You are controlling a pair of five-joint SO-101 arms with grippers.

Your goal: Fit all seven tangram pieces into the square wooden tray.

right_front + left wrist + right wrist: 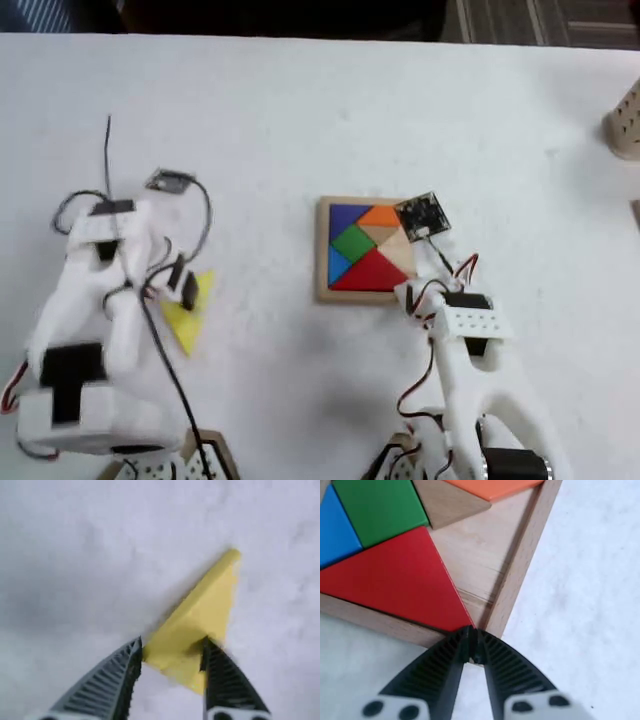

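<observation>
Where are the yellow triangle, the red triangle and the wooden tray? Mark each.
yellow triangle [200, 615], left wrist view, middle of its top face.
red triangle [400, 575], right wrist view, centre of its face.
wooden tray [525, 555], right wrist view, bare side rim.

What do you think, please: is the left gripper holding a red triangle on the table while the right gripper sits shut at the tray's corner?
Not quite: the left gripper holds a yellow triangle, as the left wrist view shows; the rest stands.
</observation>
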